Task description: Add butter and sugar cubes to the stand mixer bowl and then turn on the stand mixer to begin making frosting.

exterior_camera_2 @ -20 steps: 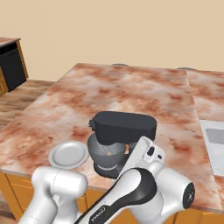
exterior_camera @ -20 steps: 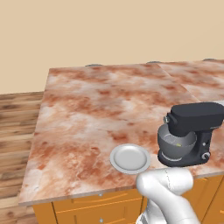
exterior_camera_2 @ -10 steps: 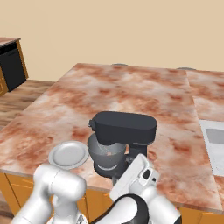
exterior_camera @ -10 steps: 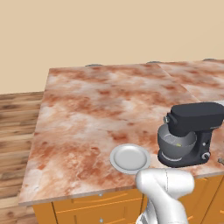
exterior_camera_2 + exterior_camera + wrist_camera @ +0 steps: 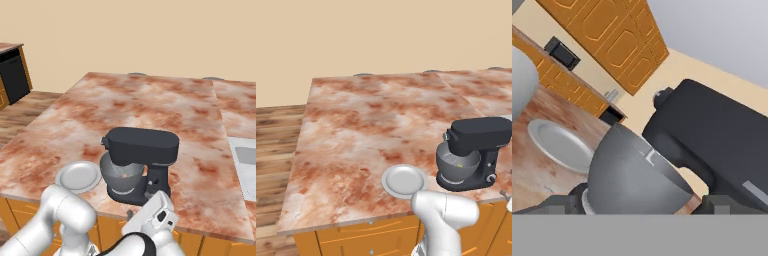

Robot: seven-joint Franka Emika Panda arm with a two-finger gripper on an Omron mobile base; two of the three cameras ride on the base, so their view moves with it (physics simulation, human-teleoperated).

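Presently the white arm is folded low at the marble table's front edge, fingers spread apart, empty, facing the deep grey metal bowl seated under the black stand mixer, beside a flat silver-grey plate.

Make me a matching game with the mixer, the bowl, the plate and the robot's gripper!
Things:
1. stand mixer
2. stand mixer bowl
3. plate
4. gripper

Descriptions:
A. flat, silver-grey, lying on the counter beside the mixer
B. open, a little way off from the bowl
C. black, with a boxy head
D. deep grey metal, sitting under the mixer's head

Pairs: 1-C, 2-D, 3-A, 4-B
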